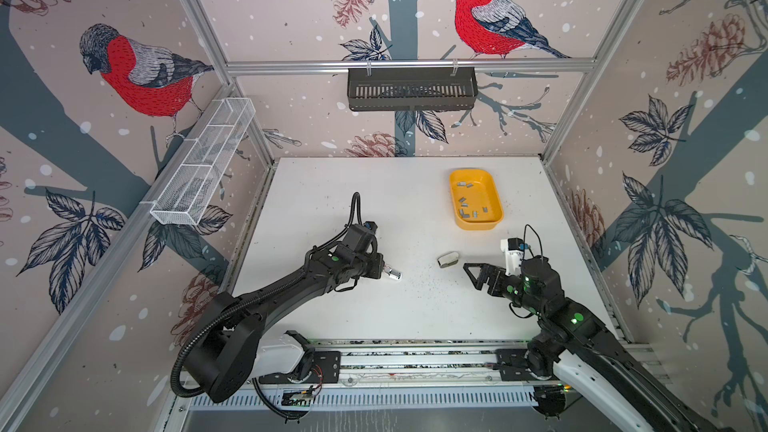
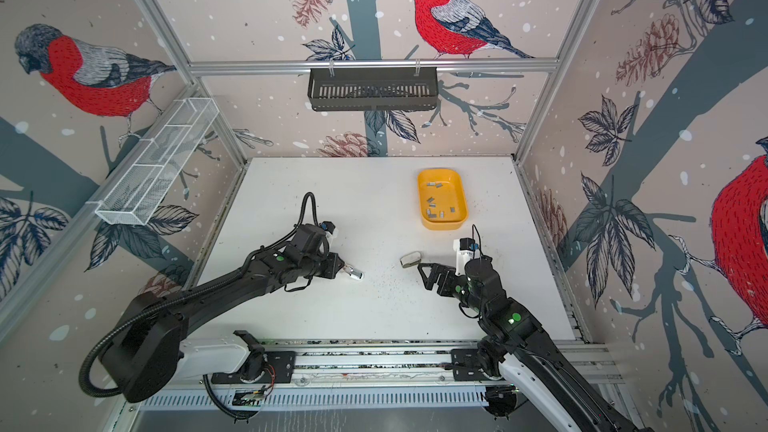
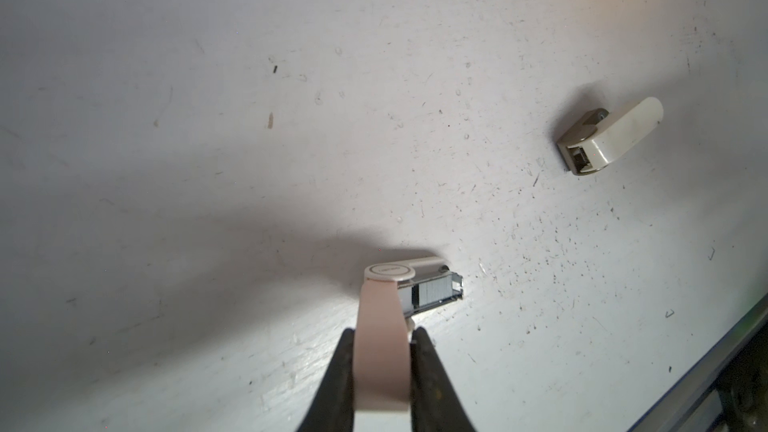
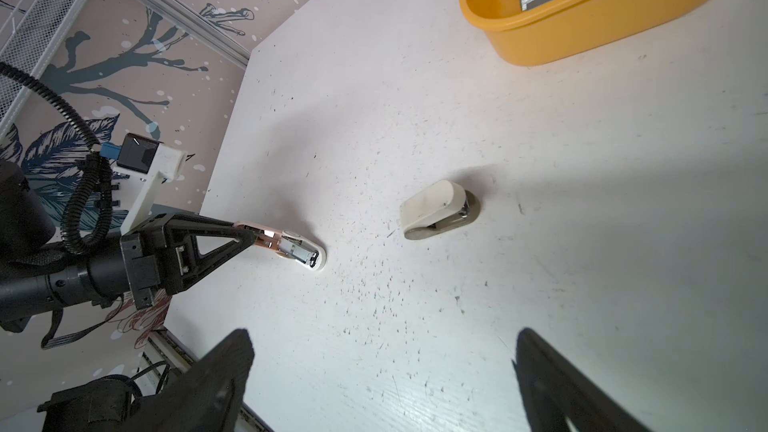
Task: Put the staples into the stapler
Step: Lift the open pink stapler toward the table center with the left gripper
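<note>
The left gripper [image 3: 382, 330] has its fingers [image 3: 432, 367] clamped on the pale top arm of the pink stapler [image 3: 384, 326]. That stapler is hinged open, with its far end touching the worktop [image 1: 353, 184] left of centre. In the left wrist view a short grey block of loaded staples [image 3: 432, 290] sits in its bared metal channel.

The right gripper [image 4: 384, 351] hovers over the worktop with its 2 fingers [image 4: 232, 367] set wide apart and nothing between them. Just beside it, toward the back, lies a beige stapler [image 1: 448, 259], closed and resting on its base, apart from both grippers.

The staples [image 1: 463, 201] lie loose as several small grey strips inside the yellow tray [image 1: 478, 225]. The tray stands on the right half of the worktop, behind the beige stapler and well apart from the pink stapler. Both top views show the strips scattered across the tray floor, some near its back end and more near its front. Dark specks dot the worktop between the 2 grippers.
</note>
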### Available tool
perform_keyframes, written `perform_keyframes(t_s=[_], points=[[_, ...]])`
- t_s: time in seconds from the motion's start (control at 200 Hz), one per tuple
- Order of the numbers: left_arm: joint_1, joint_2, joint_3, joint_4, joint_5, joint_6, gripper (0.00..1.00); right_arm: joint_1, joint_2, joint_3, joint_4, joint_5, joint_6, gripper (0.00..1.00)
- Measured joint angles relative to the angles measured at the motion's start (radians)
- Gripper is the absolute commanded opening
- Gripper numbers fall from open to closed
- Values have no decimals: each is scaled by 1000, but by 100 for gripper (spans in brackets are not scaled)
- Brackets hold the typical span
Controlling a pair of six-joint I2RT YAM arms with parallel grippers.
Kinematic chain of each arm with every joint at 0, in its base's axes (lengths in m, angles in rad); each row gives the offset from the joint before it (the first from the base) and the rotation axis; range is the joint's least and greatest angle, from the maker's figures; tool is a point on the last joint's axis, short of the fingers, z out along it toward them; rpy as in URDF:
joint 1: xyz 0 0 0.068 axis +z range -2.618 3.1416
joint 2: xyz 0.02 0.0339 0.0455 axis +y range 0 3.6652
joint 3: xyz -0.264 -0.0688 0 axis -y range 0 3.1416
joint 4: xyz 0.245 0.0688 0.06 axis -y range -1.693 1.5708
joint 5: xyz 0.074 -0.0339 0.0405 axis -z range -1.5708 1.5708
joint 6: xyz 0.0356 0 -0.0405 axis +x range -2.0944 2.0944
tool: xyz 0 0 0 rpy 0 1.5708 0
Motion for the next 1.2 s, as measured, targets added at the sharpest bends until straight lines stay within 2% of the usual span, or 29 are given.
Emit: perform_keyframes(t_s=[0.21,0.42,0.51,0.585,0.745,0.795,1.006,1.131,1.201], points=[[0,-42,-52,19,-31,-93,25,0,5,-1,18,0,0,99],[0,-78,-77,15,-48,-129,51,0,5,-11,22,0,0,99],[0,-96,-80,7,-63,-144,53,0,4,-15,23,-1,0,99],[0,-110,-79,-5,-84,-153,53,0,0,-19,23,-1,0,99],[0,-136,-76,-27,-93,-154,43,0,0,-26,29,-3,1,99],[0,-140,-73,-34,-88,-152,40,0,0,-29,32,-3,3,99],[0,-134,-61,-37,-50,-129,37,0,0,-38,39,-7,8,99],[0,-121,-45,-37,-26,-117,27,0,2,-40,43,-8,8,98],[0,-114,-37,-37,-12,-99,25,0,5,-42,45,-8,8,96]])
